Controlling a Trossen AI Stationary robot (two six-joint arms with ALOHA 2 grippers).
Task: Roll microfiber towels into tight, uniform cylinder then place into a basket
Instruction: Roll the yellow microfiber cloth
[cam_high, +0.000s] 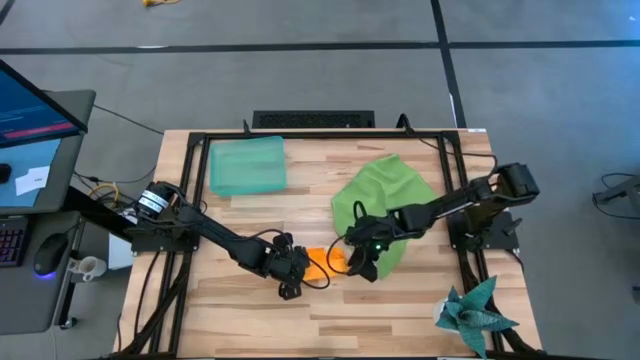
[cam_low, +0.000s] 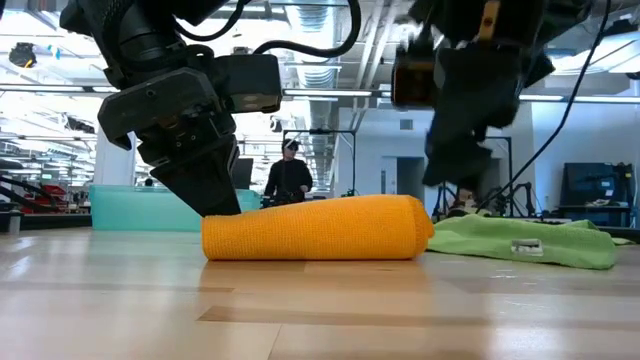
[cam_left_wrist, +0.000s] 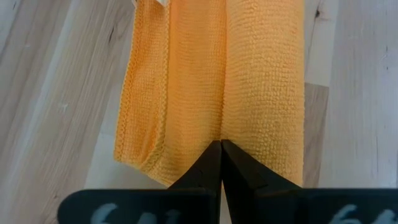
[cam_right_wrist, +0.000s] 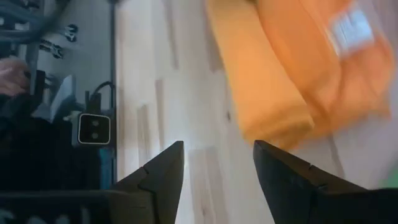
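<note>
1. The orange microfiber towel (cam_low: 318, 228) lies rolled into a stubby cylinder on the wooden table (cam_high: 250, 310), and everything else here is placed from it.
2. The left gripper (cam_high: 292, 268) sits at one end of the roll, its fingers (cam_left_wrist: 219, 167) pressed together with the tips against the orange cloth.
3. From the left wrist view the tips meet right at the seam between the roll's layers; whether any cloth is pinched between them is hard to say.
4. The right gripper (cam_high: 358, 258) hangs just above the roll's other end, jaws spread apart and holding nothing.
5. In the right wrist view its two dark fingers (cam_right_wrist: 163, 180) frame bare wood just beside the roll, and a white care label (cam_right_wrist: 352, 30) shows on the orange cloth.
6. The lime green microfiber towel (cam_high: 385, 205) lies loose and crumpled beside the roll, on the right gripper's side, its edge close to or touching the roll's end.
7. The translucent teal basket (cam_high: 246, 165) stands well apart from the roll, near the table's far edge beyond the left arm.
8. A spiky teal star-shaped object (cam_high: 472, 312) rests at the table's near corner, past the green towel from the roll.
9. A person (cam_low: 290, 178) stands far back in the room, behind the roll in the low view.
</note>
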